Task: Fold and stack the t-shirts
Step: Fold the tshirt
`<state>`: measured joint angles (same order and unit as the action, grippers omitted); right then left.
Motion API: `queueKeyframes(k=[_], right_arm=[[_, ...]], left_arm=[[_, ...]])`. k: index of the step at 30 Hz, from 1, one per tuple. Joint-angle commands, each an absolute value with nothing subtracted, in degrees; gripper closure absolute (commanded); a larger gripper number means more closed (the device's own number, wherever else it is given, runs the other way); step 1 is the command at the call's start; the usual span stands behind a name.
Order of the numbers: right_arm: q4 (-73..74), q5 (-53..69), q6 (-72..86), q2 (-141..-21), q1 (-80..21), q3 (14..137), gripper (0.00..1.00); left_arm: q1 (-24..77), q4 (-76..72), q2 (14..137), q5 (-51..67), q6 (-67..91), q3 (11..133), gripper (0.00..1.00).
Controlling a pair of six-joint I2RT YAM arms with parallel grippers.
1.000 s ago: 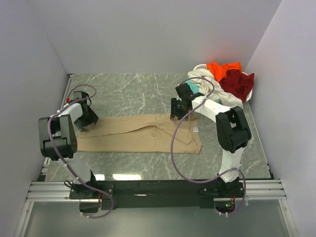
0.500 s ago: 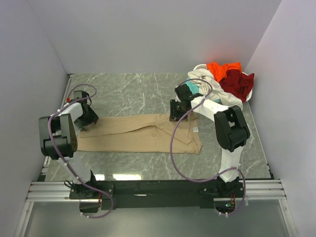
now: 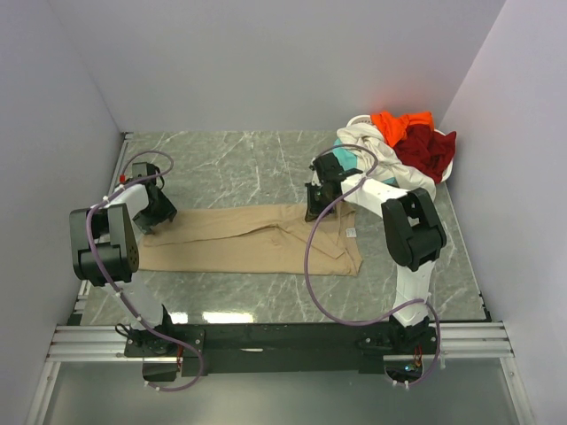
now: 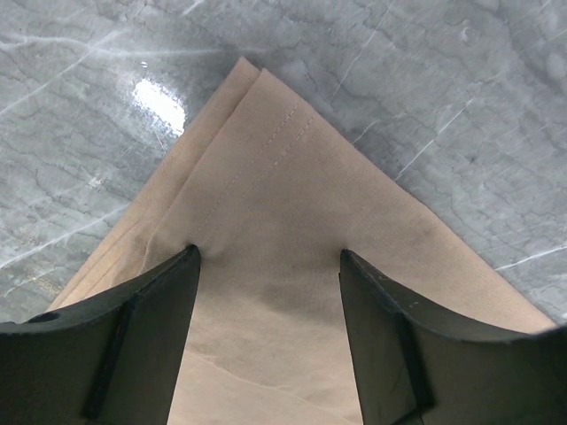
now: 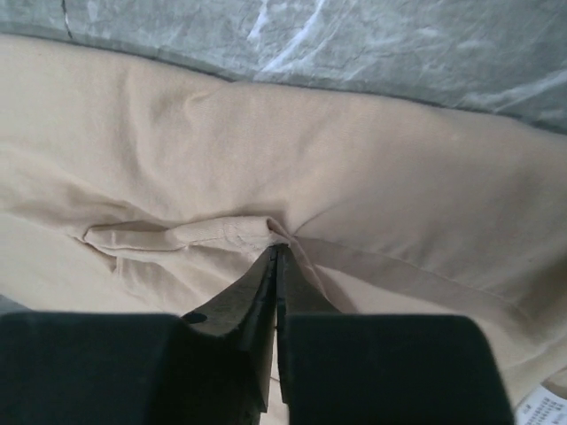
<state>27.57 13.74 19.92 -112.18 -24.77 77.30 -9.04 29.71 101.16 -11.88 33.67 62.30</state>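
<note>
The large tan t-shirt [image 3: 248, 239] lies flat on the marble table, folded into a long band. My left gripper [image 3: 151, 217] hovers open over its left corner, its fingers straddling the cloth [image 4: 266, 177] without pinching it; the left gripper [image 4: 266, 257] holds nothing. My right gripper [image 3: 312, 205] is at the shirt's upper right edge. In the right wrist view the right gripper [image 5: 277, 248] is shut, with a puckered ridge of tan cloth [image 5: 354, 150] pinched at its tips. The other t-shirts sit heaped at the back right: cream-white [image 3: 390, 164], orange [image 3: 400, 124], dark red [image 3: 430, 150], teal [image 3: 341, 161].
White walls close in the table on the left, back and right. The heap of shirts fills the back right corner, just behind the right arm. A white label [image 3: 351, 233] shows on the tan shirt's right end. Purple cables [image 3: 310, 266] loop from both arms.
The right gripper has closed on a fold of the tan shirt and edged slightly left. The left arm and the shirt have stayed put.
</note>
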Motion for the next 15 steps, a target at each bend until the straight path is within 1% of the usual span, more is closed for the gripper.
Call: queueKeyframes(k=[1,3,7,15], right_arm=[[26.72,16.95,19.86,-109.78,-25.4,76.56,0.94],[26.72,17.4,20.04,-108.73,-25.75,76.12,0.97],[27.16,18.54,19.6,-106.44,-26.72,74.45,1.0],[28.3,18.28,19.42,-102.05,-29.7,71.46,1.0]], left_arm=[[-9.05,27.16,102.75,-10.37,33.58,60.65,0.3],[-9.05,26.98,102.66,-10.37,33.4,60.21,0.3],[-9.14,26.72,102.57,-10.37,33.05,59.68,0.3],[-9.23,26.37,102.83,-10.02,32.52,59.41,0.3]])
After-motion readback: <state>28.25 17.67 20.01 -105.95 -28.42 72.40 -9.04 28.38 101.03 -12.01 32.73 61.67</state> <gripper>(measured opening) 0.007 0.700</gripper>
